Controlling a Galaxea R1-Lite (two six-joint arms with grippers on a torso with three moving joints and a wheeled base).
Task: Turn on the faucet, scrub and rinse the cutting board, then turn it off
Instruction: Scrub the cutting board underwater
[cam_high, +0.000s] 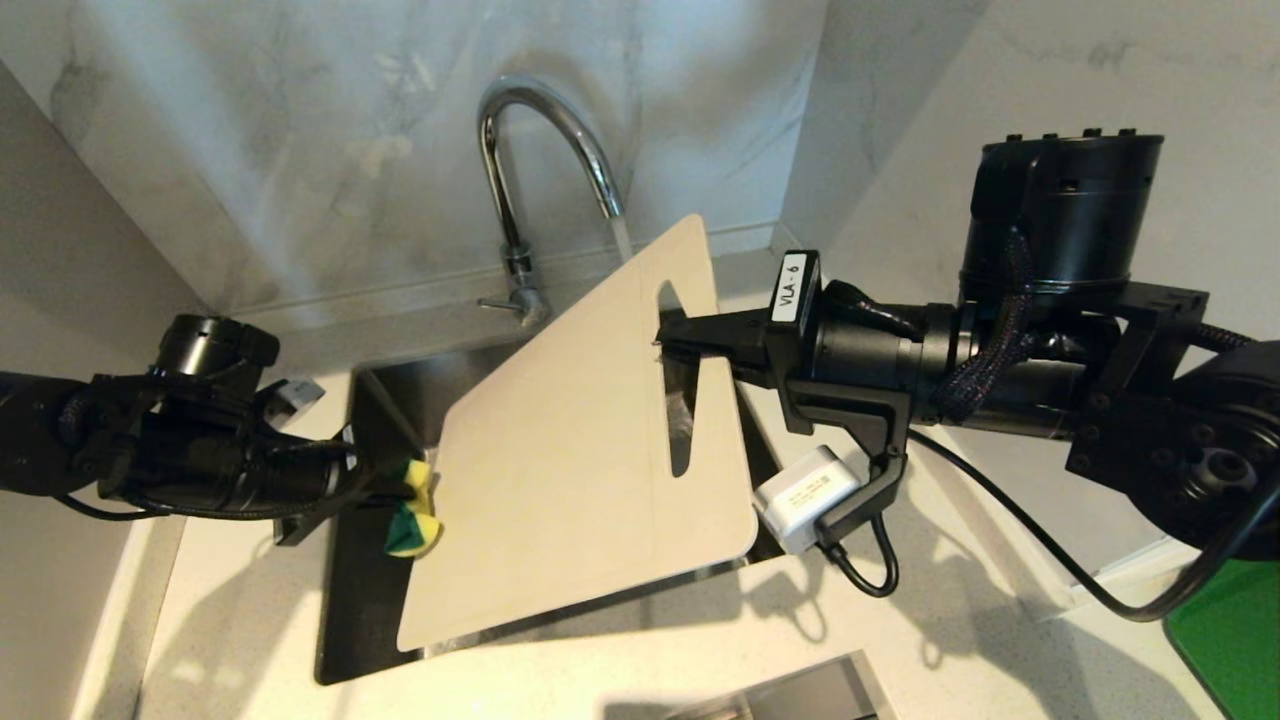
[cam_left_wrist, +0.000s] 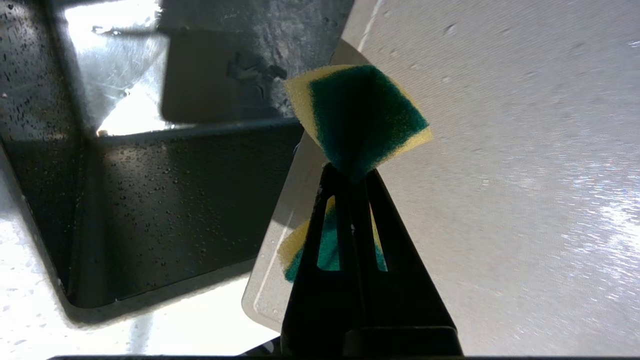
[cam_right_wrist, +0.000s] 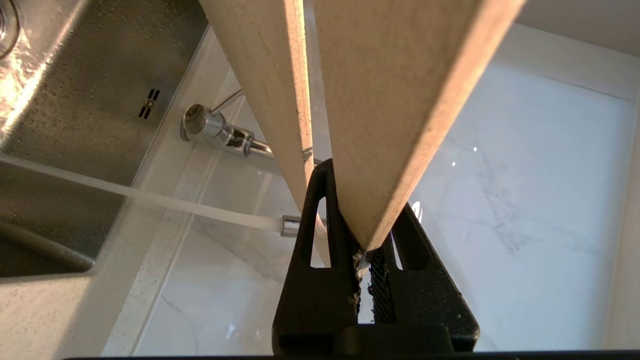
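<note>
Right up close, my right gripper (cam_high: 672, 343) pinches the cutting board (cam_high: 560, 440) at its slot and holds it tilted over the sink (cam_high: 372, 420). My left gripper (cam_high: 392, 490) squeezes a green and yellow sponge (cam_high: 413, 510) at the board's edge. Water runs from the faucet (cam_high: 540, 150) behind the board.

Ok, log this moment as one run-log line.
faucet: running | right gripper: holds cutting board tilted over sink | left gripper: sponge at board's edge
</note>
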